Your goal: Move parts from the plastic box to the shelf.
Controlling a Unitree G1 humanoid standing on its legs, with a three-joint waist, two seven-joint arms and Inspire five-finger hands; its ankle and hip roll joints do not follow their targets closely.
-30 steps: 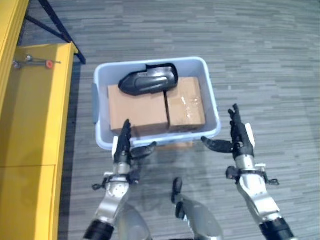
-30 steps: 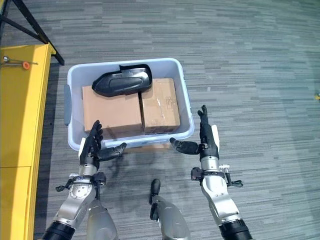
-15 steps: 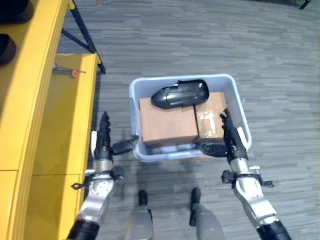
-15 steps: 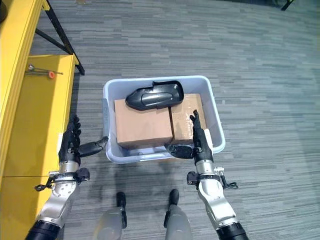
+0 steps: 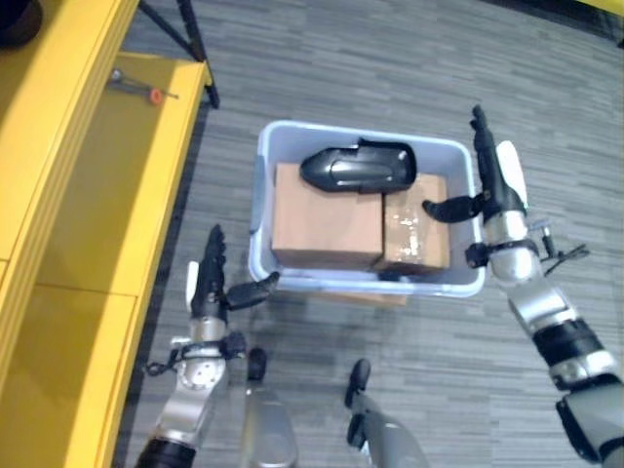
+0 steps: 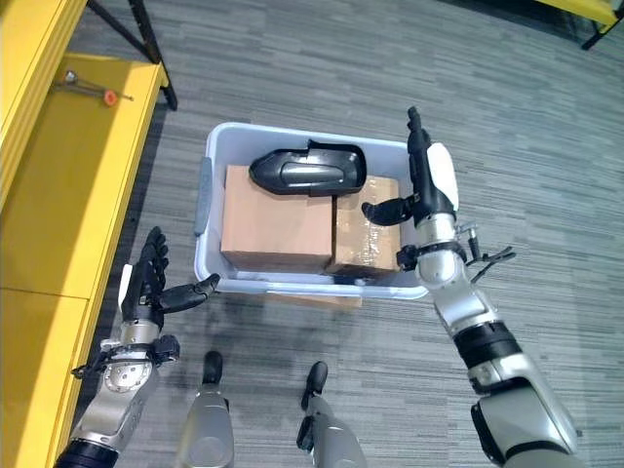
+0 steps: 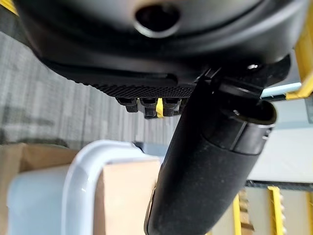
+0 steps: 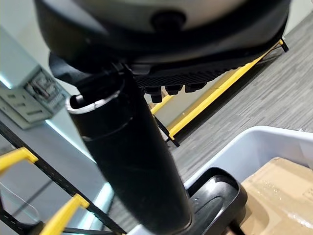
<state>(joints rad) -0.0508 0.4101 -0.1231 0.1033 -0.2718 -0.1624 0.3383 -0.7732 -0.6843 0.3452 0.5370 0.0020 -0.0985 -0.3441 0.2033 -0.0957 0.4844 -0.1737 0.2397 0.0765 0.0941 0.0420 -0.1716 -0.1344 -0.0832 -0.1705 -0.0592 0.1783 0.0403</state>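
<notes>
On cardboard box, beside yellow shelf (image 5: 78, 224): plastic box (image 5: 466, 283) holding black part (image 5: 356, 168) atop two cardboard boxes (image 5: 327, 226). Left hand (image 5: 207, 285) and right hand (image 5: 492, 185) flank it, fingers straight, empty. Step judged: approach; next, grasp the part.

Bright, even overhead light here, with only soft shadows pooling on the grey carpet (image 5: 390, 78) under the plastic box (image 5: 261, 195). Glare glints off the tape on one cardboard box (image 5: 414, 229), and close up, the left hand (image 7: 205, 161) looms blurred.
</notes>
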